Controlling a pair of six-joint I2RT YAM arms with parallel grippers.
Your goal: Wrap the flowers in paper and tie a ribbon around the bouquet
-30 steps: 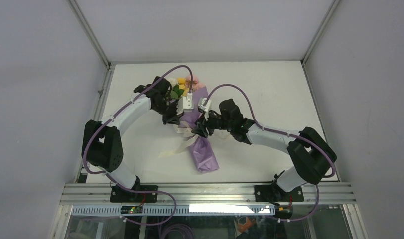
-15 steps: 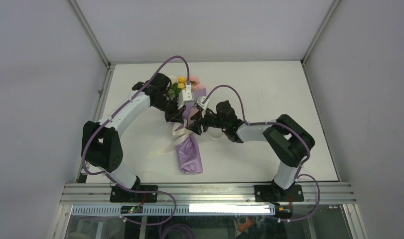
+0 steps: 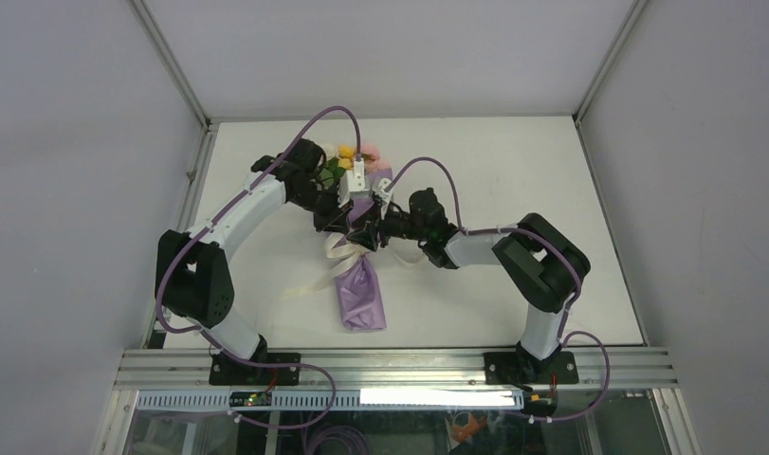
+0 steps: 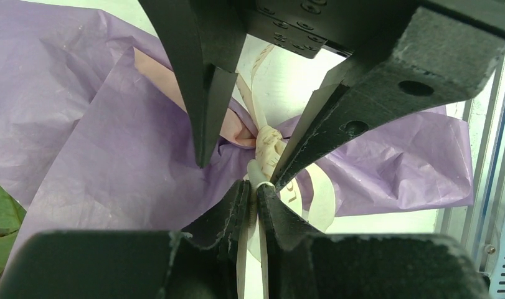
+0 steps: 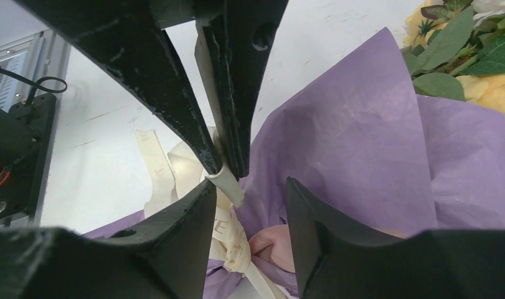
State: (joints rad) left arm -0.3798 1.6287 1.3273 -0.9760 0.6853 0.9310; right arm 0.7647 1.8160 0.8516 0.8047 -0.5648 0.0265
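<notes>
Nearest the arm bases: narrow tail of the bouquet (image 3: 359, 301), flat on the white table (image 3: 513, 190), pointed toward the near edge. Lilac paper (image 4: 100, 156) crinkled, pale pink inner face peeping out at the gathered waist.

Just beyond, beside the tail: loose cream ribbon (image 5: 155, 165) ends, trailing limp on the tabletop. Slack left free, presumably for pulling tight or for a bow.

At the waist: knot (image 4: 268, 142), already formed, cinching the paper where the cone narrows. Placed there, by all appearance, to keep the wrap from springing open.

Left gripper (image 4: 256, 200): fingers pressed together, pinching one ribbon strand just beside the knot. Held so, in all likelihood, to keep tension on that strand.

Right gripper (image 5: 245, 215): fingers spread, straddling the knot and the pinched strand from the opposite side, gripping nothing visible. One finger close against the ribbon, contact impossible to confirm. Judged to be lining up for the other strand.

Farthest: flowers (image 3: 347, 154), yellow, pink and white blooms with green leaves (image 5: 452, 40), showing from the wide end toward the far side of the table.

Stage, as a judgement: wrapping done, tying in its closing part. Risk: thin paper tearing, or knot loosening on a careless pull.
</notes>
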